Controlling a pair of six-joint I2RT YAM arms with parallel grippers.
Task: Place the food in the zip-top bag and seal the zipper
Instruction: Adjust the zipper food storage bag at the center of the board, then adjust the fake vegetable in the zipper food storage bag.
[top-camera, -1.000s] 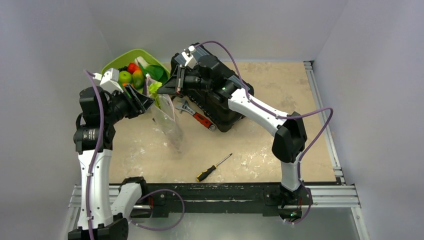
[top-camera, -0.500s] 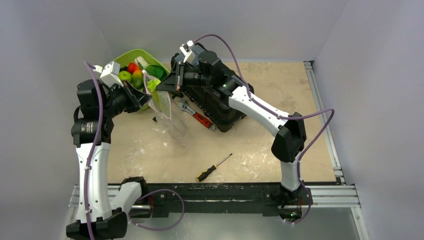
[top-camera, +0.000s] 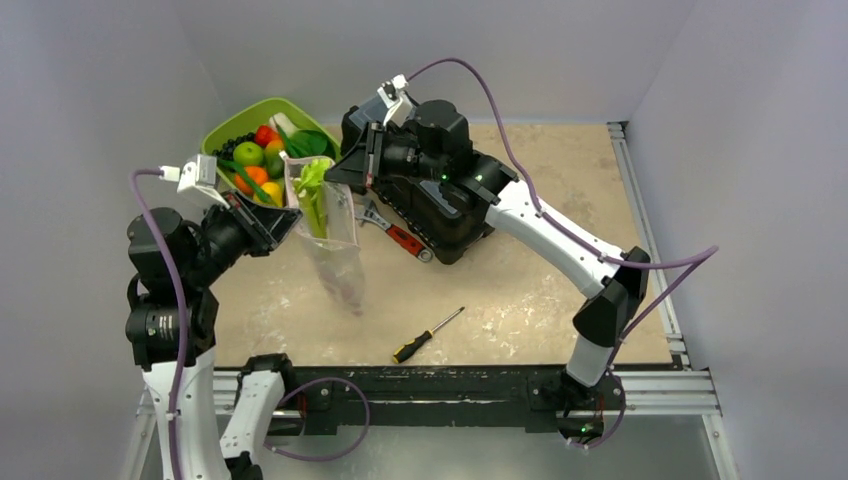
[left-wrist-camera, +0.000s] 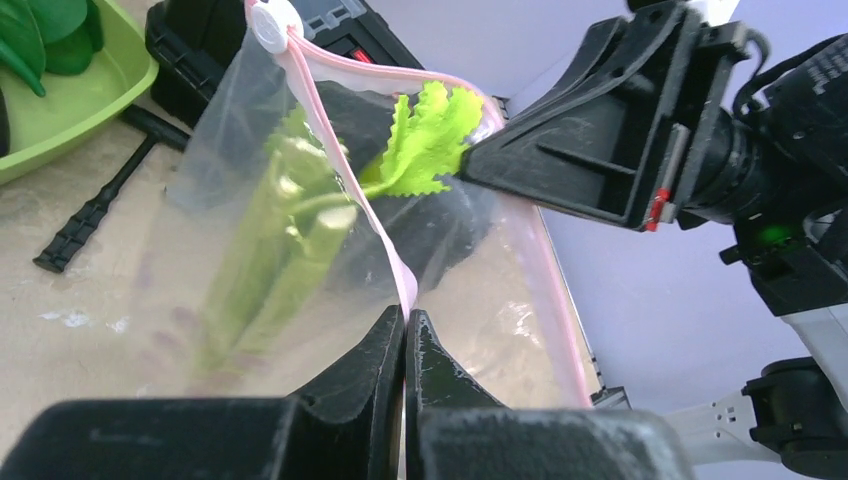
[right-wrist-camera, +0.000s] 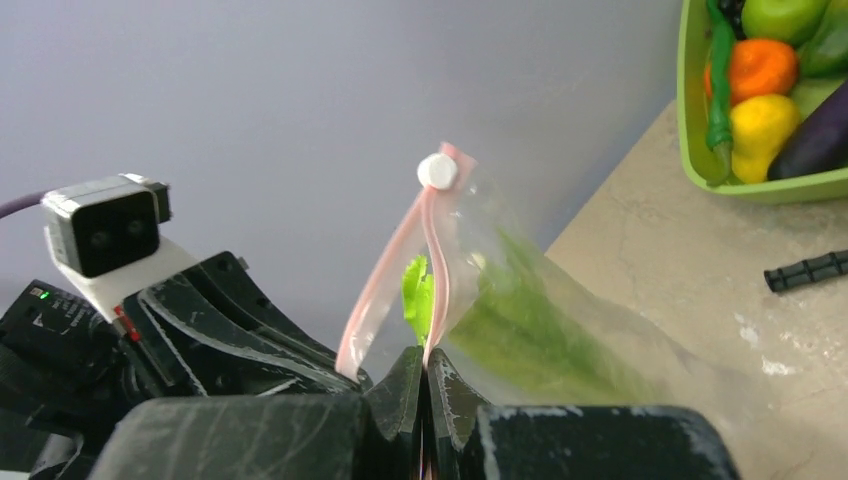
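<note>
The clear zip-top bag (top-camera: 338, 250) hangs upright between my two grippers, its mouth held open. My left gripper (top-camera: 292, 222) is shut on the near side of the pink zipper (left-wrist-camera: 345, 190), seen in the left wrist view (left-wrist-camera: 405, 318). My right gripper (top-camera: 350, 172) is shut on the far side of the zipper (right-wrist-camera: 432, 260), seen in the right wrist view (right-wrist-camera: 424, 355). The white slider (left-wrist-camera: 270, 22) sits at one end. Green celery stalks (left-wrist-camera: 285, 230) stand inside the bag, leafy tips at the mouth. A green apple (top-camera: 248, 153), orange (right-wrist-camera: 760, 68), yellow pear (right-wrist-camera: 760, 125) and eggplant (right-wrist-camera: 820, 140) lie in the tray.
The lime-green tray (top-camera: 262, 102) stands at the back left. A black toolbox (top-camera: 445, 210) lies behind the bag, under the right arm. A red-handled wrench (top-camera: 395, 232) lies beside it. A screwdriver (top-camera: 428, 334) lies near the front edge.
Both grippers have pulled apart with the bag's mouth between them, the left one toward the near left. The bag mouth is wider and the celery stalks show more upright.
</note>
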